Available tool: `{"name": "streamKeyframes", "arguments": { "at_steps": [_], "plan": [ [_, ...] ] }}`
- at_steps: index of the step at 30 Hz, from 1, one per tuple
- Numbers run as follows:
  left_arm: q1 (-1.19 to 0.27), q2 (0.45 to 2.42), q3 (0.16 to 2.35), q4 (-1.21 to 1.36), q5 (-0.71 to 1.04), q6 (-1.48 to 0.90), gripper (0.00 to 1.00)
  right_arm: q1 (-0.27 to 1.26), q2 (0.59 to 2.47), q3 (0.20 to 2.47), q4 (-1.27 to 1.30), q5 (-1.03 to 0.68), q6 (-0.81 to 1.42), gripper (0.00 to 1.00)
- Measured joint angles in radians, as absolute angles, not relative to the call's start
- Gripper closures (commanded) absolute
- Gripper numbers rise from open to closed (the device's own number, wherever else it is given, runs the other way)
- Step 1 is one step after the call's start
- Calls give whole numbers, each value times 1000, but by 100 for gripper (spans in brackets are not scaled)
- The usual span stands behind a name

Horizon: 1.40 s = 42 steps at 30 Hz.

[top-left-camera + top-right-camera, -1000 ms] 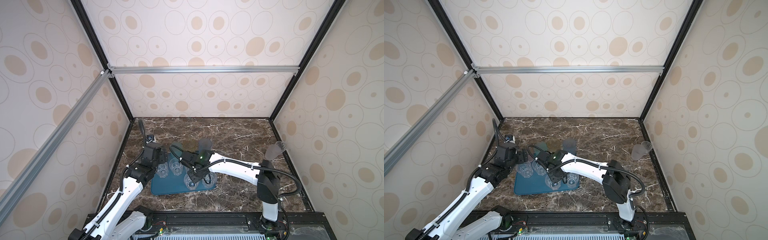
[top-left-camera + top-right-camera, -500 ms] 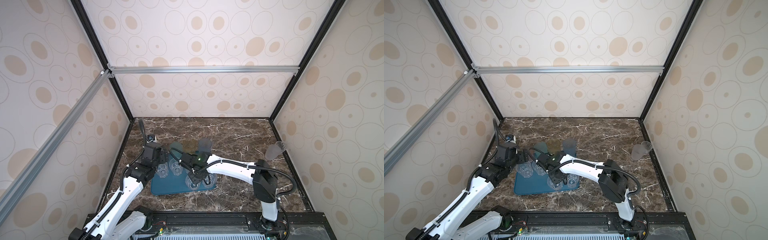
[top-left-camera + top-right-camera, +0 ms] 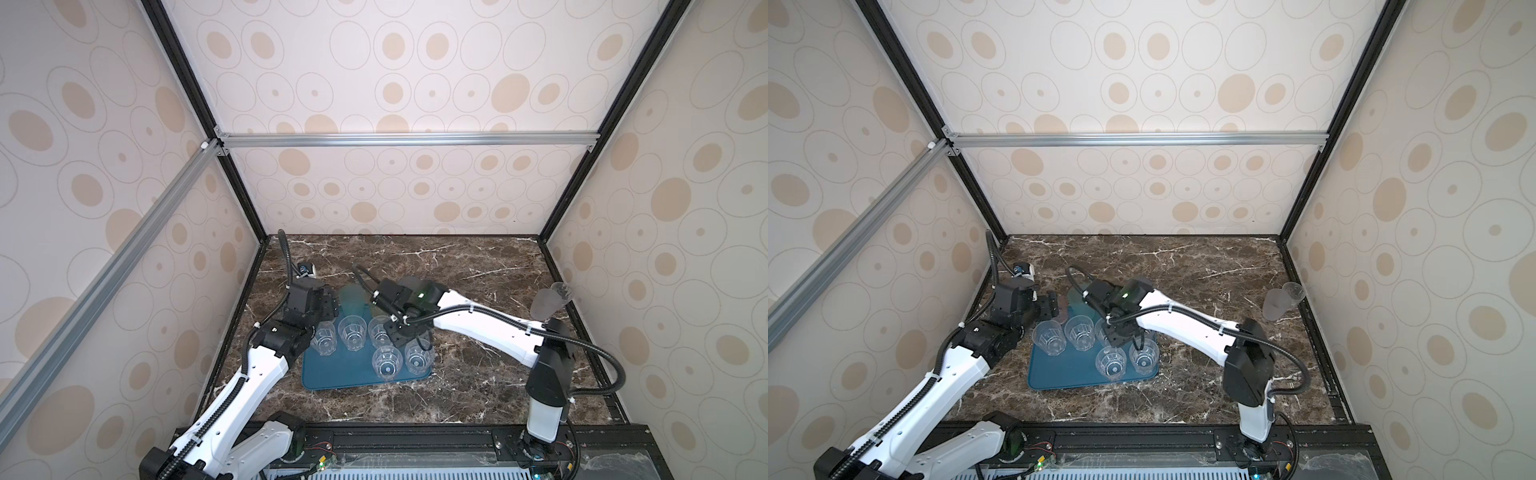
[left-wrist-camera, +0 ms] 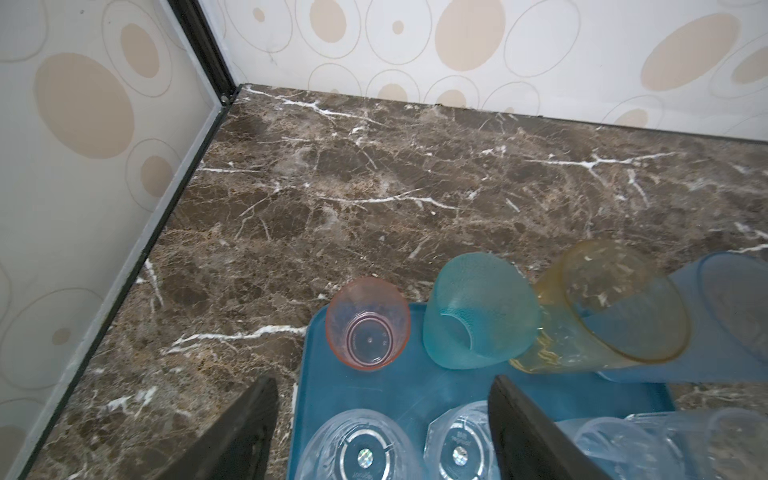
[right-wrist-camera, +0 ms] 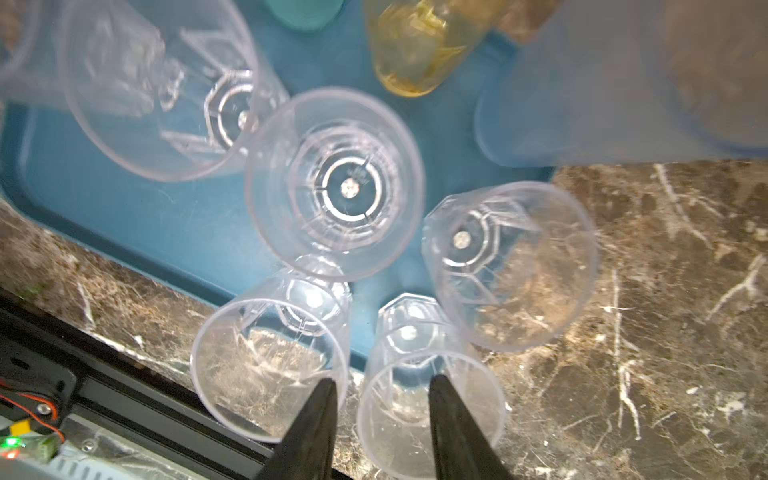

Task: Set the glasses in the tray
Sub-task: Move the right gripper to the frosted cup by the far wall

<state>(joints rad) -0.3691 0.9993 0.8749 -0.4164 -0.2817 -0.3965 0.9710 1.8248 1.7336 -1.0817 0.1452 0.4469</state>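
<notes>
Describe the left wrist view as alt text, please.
Open left hand above a teal tray on a marble table. Pink, teal, yellow and blue glasses line the tray's far edge; clear glasses sit nearer the hand.

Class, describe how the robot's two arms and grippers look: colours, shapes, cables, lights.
Both the left arm and right arm have white links joined by black joints. A black ribbed cable loops alongside each. A green light glows near the right wrist. The left gripper and right gripper each carry two flat tapered black fingers.
</notes>
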Motion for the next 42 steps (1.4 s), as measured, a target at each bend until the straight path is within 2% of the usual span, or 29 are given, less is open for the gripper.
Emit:
{"name": "streamKeyframes", "arguments": {
  "at_steps": [3, 6, 11, 15, 22, 31, 42],
  "plan": [
    [-448, 1025, 888, -369, -290, -391, 22, 862, 1732, 1721, -1065, 147, 447, 60],
    [-585, 1073, 899, -293, -315, -358, 21, 738, 1635, 1663, -1030, 153, 447, 61],
    [-795, 1246, 977, -166, -351, -278, 18, 498, 1528, 1535, -978, 159, 443, 59],
    [-883, 1412, 1078, -88, -350, -218, 16, 310, 1502, 1457, -945, 162, 427, 56],
    [-965, 1697, 1321, -46, -315, -141, 15, 12, 1503, 1356, -919, 167, 402, 44],
    [-1006, 1913, 1508, -75, -271, -96, 14, -101, 1567, 1354, -908, 207, 383, 44],
    [-1013, 1950, 1513, -110, -282, -68, 13, -119, 1750, 1410, -894, 219, 352, 49]
  ]
}}
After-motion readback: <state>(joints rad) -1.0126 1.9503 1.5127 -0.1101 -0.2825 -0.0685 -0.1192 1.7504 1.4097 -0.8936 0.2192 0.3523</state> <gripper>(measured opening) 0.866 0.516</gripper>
